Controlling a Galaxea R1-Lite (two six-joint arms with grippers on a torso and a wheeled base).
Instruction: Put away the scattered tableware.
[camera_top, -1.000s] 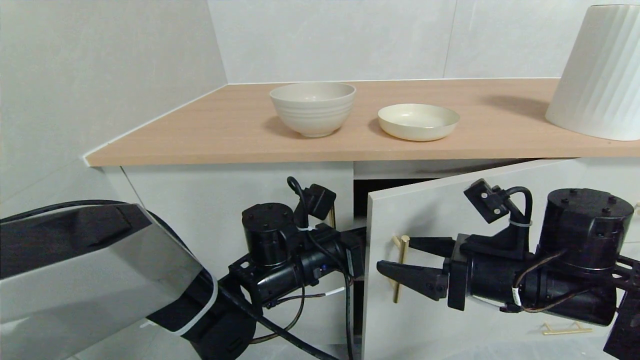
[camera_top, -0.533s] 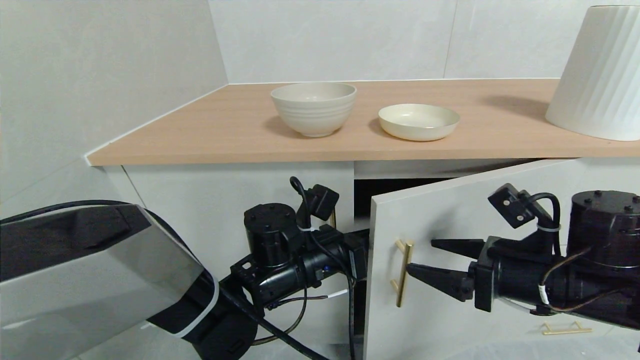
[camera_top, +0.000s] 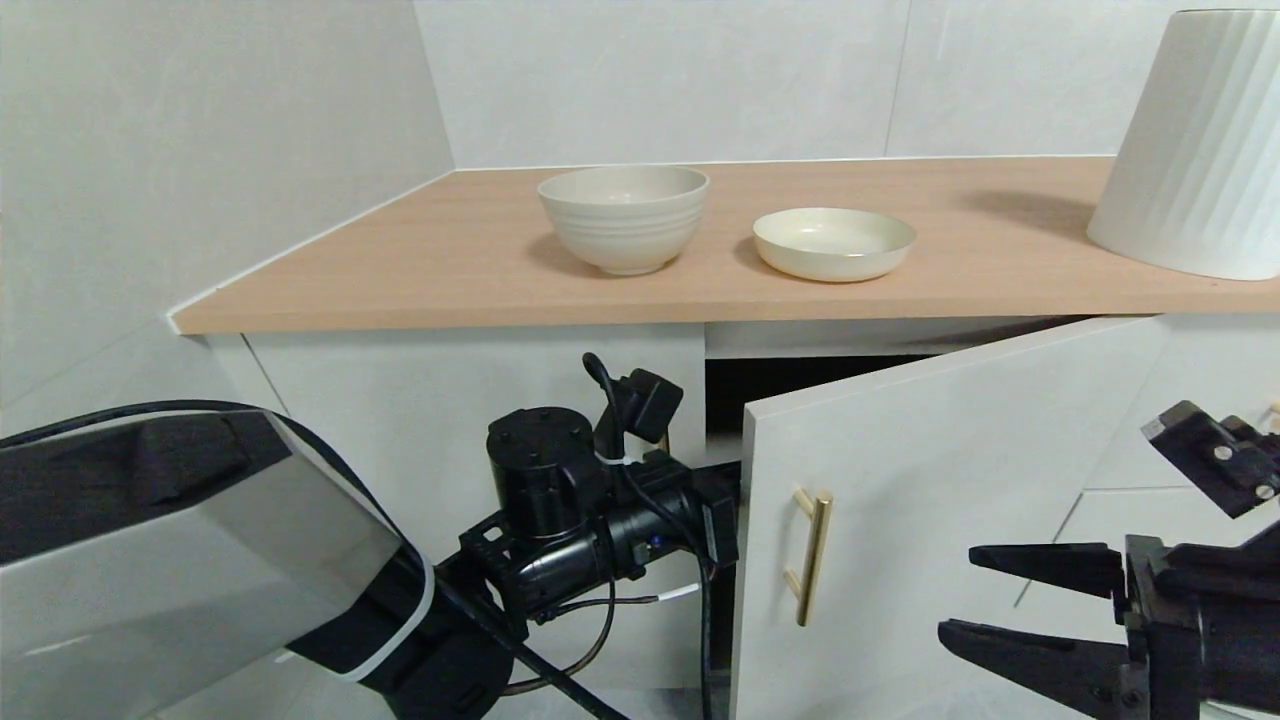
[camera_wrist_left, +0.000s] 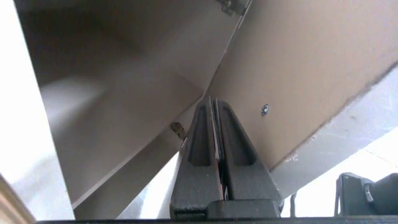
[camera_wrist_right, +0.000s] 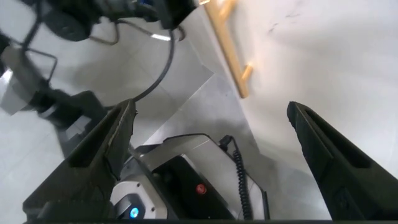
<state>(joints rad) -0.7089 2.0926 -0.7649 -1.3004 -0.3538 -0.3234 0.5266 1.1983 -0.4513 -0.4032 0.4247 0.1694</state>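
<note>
While left pincer (camera_wrist_left: 210, 104) sits closed behind cabinet door (camera_top: 950, 430), right pincer (camera_top: 955, 592) gapes wide.

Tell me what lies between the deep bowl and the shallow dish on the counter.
Nothing: the head view shows bare countertop between the bowl and dish.

In the head view, the cabinet door (camera_top: 930, 470) conceals the left gripper (camera_wrist_left: 212, 107); the cabinet interior (camera_top: 722, 395) behind the door is too dark to resolve.
</note>
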